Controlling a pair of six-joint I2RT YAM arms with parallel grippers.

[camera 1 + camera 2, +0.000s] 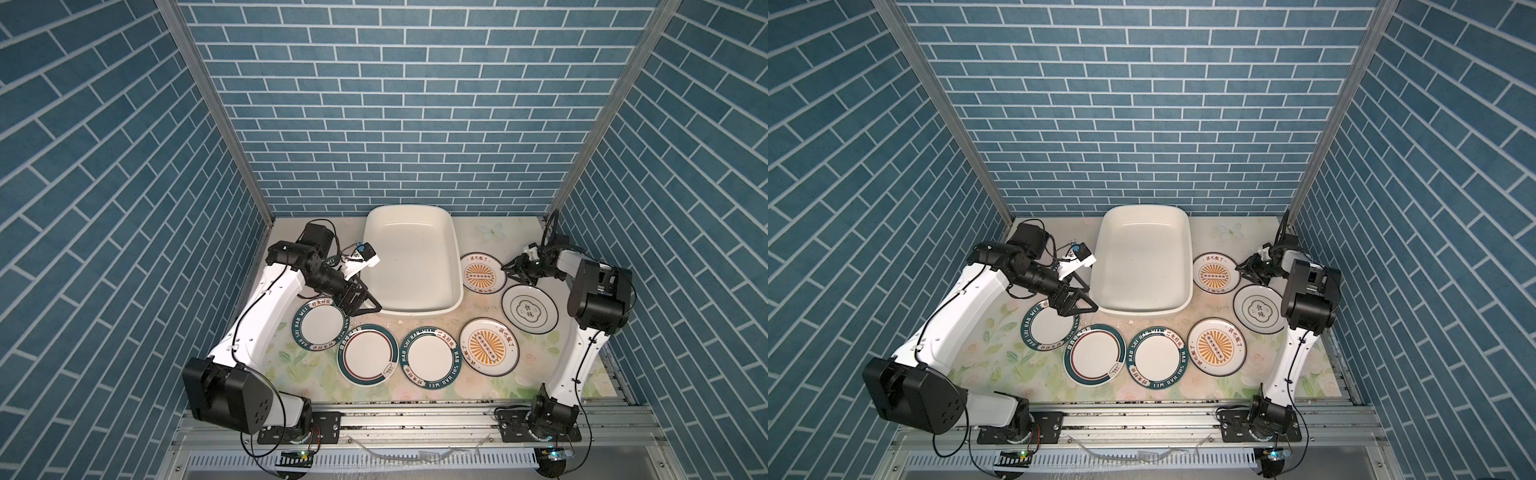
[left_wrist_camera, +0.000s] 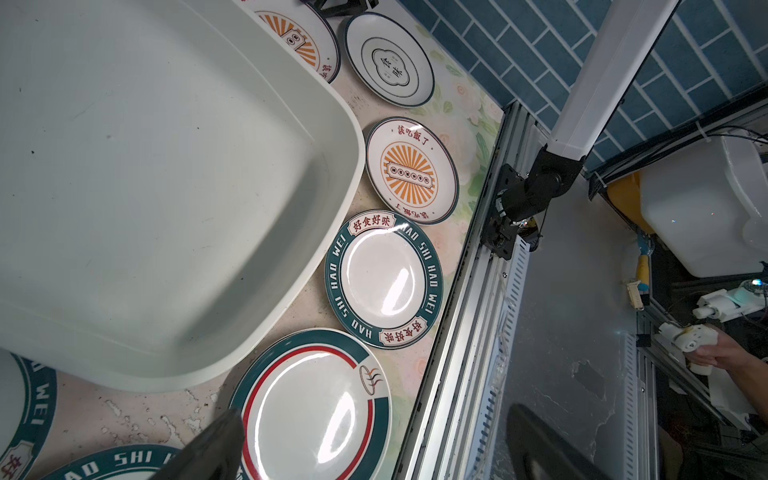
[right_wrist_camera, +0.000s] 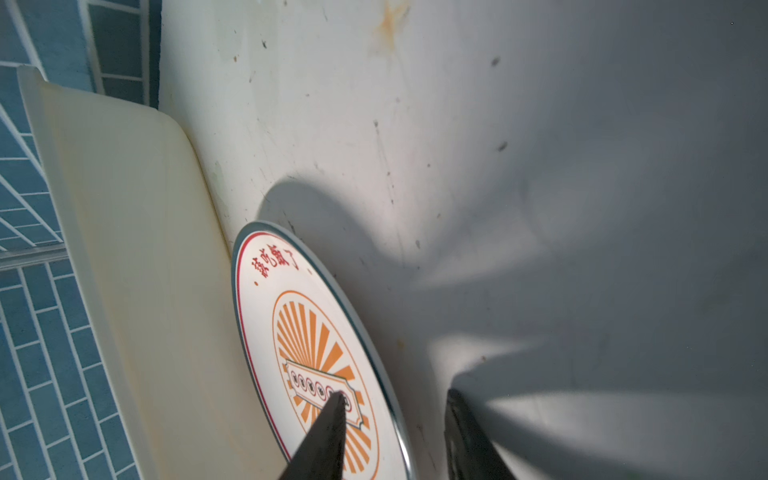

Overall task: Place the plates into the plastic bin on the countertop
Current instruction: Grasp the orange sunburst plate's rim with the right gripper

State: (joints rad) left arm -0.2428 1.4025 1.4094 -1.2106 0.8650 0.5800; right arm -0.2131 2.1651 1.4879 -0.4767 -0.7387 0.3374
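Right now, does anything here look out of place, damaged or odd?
The countertop print is flaked and scuffed just in front of the plastic bin. The teal-and-red ringed plate seems to overlap the rim of the lettered plate to its left rather than lying flat. No plate looks broken.

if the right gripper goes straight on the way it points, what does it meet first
Most likely the sunburst plate beside the bin: the right gripper straddles its edge, one finger over its face. The bin wall lies beyond.
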